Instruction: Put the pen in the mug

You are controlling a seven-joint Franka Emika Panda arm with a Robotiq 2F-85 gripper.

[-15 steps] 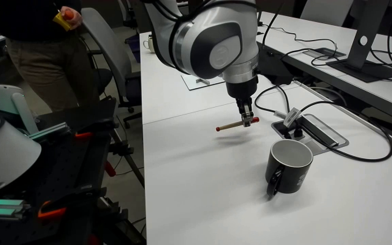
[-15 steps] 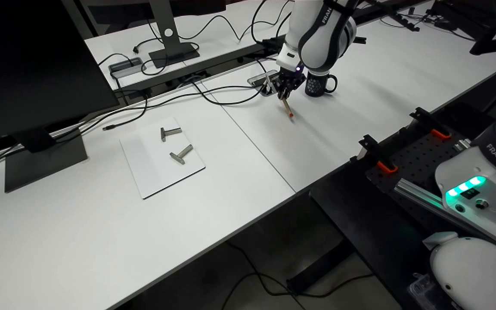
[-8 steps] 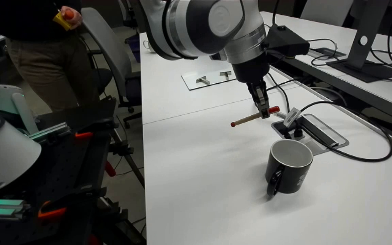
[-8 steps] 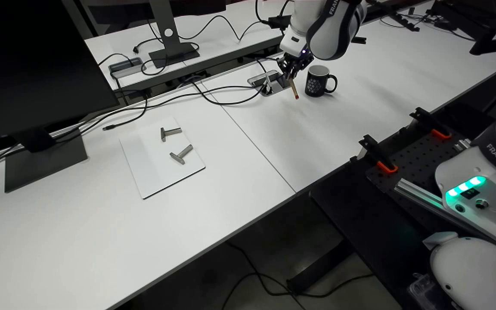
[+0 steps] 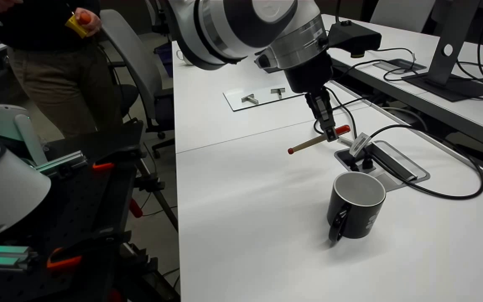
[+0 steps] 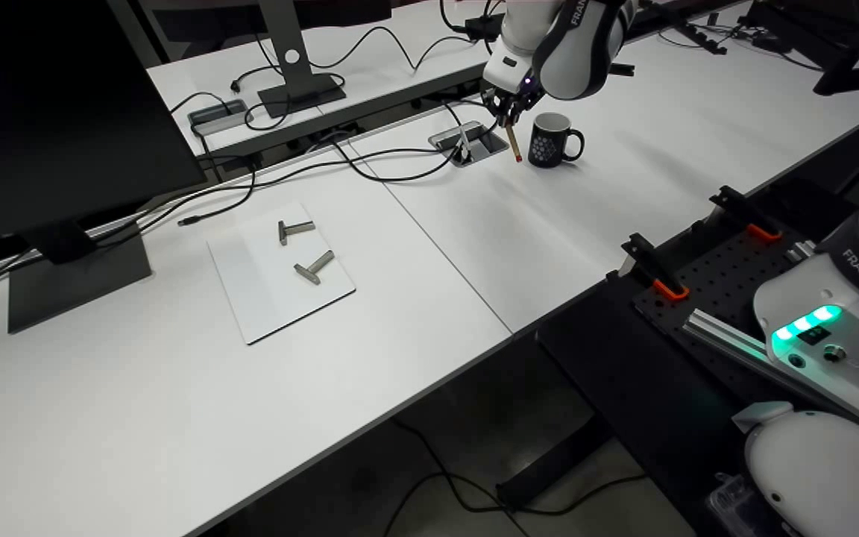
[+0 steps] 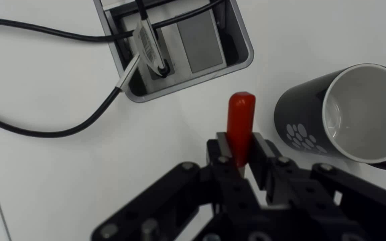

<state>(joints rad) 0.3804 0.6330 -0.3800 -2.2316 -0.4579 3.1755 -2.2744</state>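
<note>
My gripper is shut on the pen, with the pads on both sides of its red end. In an exterior view the pen has a tan shaft and a small red tip. It is held above the table, slanting down from the gripper. It also shows in an exterior view. The black mug stands upright on the table with its pale inside showing. In the wrist view the mug is right of the gripper, apart from it. Its handle faces the robot base.
A recessed socket box with black cables lies beside the mug. A whiteboard with two metal T-shaped pieces lies farther along the table. A monitor stands at the table's end. The robot base is at the table's front side.
My gripper has lifted the pen higher and carried it toward the socket box. The hand is more tilted. The mug has stayed in place and is less covered by the arm.
</note>
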